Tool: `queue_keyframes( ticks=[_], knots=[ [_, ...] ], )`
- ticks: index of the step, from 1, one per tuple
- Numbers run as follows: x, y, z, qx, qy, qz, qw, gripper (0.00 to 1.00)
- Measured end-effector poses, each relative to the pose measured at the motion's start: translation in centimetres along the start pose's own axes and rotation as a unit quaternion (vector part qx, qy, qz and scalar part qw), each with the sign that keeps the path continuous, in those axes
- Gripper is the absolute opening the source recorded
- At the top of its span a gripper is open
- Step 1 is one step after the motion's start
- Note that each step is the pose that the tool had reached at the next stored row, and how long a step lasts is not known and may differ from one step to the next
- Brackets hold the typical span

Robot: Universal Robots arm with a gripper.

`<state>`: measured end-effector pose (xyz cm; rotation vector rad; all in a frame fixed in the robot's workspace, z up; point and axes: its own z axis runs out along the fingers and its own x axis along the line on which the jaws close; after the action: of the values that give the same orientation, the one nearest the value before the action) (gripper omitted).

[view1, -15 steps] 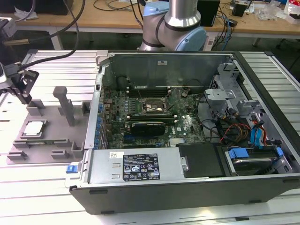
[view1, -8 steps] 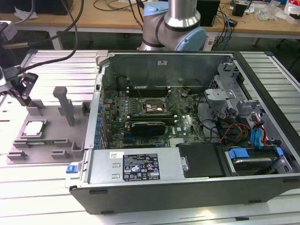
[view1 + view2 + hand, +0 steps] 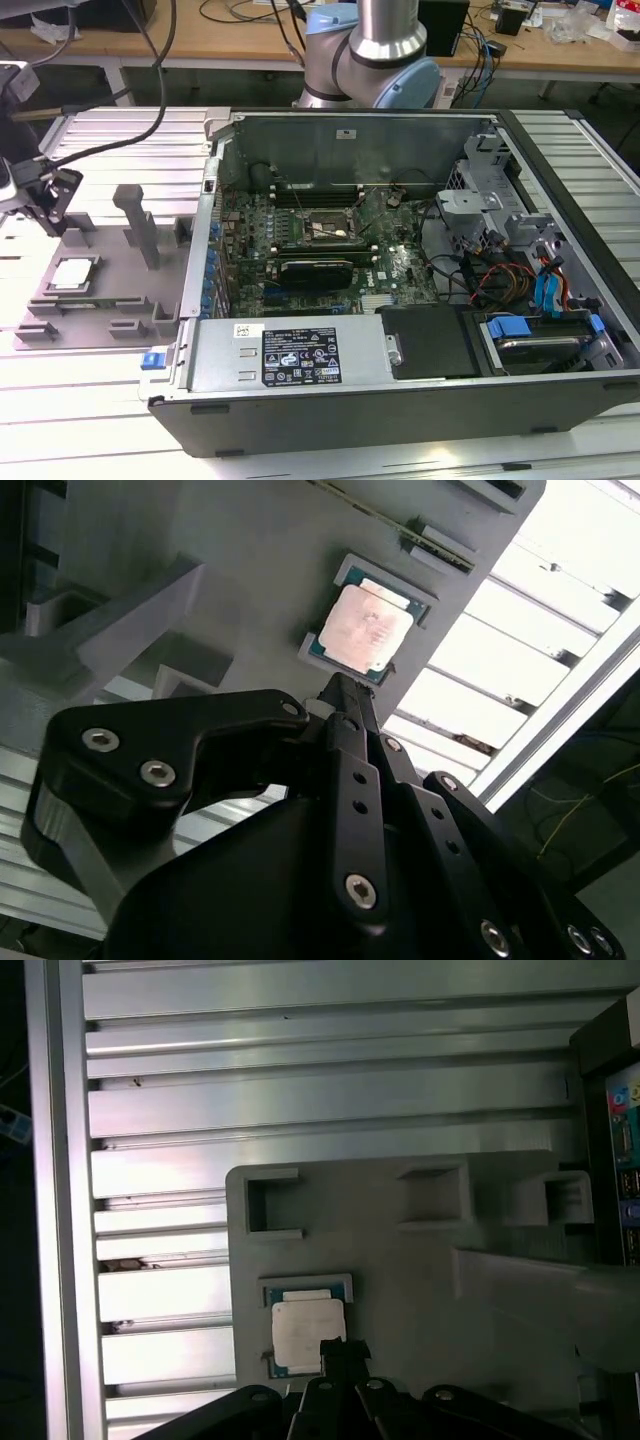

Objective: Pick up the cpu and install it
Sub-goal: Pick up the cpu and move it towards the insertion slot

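The cpu (image 3: 72, 273) is a small square chip with a silvery top, lying flat in a recess of the grey plastic tray (image 3: 110, 300) at the exterior view's left. My gripper (image 3: 50, 205) hangs above the tray, a little short of the chip and apart from it. In both wrist views the black fingertips meet in one narrow point, gripper (image 3: 338, 685) and gripper (image 3: 340, 1348), at the edge of the cpu (image 3: 363, 630) (image 3: 305, 1325). Nothing is between the fingers. The open socket (image 3: 330, 228) sits on the motherboard inside the case.
The open computer case (image 3: 400, 400) lies on its side on the slatted aluminium table (image 3: 90, 400). Upright grey posts (image 3: 135, 225) rise from the tray beside the chip. Cables and drive bays (image 3: 520, 290) crowd the case's right end. The arm's base (image 3: 370, 60) stands behind the case.
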<state>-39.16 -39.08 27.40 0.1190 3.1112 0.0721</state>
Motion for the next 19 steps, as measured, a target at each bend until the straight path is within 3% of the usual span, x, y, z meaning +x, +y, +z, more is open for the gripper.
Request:
queue_keyframes(
  ticks=[8, 19],
  knots=[
    [0.50, -0.16, 1.27, -0.0001, 0.0000, 0.000, 1.0000, 0.11],
    [0.68, -0.21, 1.97, -0.0001, 0.0000, 0.000, 1.0000, 0.11]
  ],
)
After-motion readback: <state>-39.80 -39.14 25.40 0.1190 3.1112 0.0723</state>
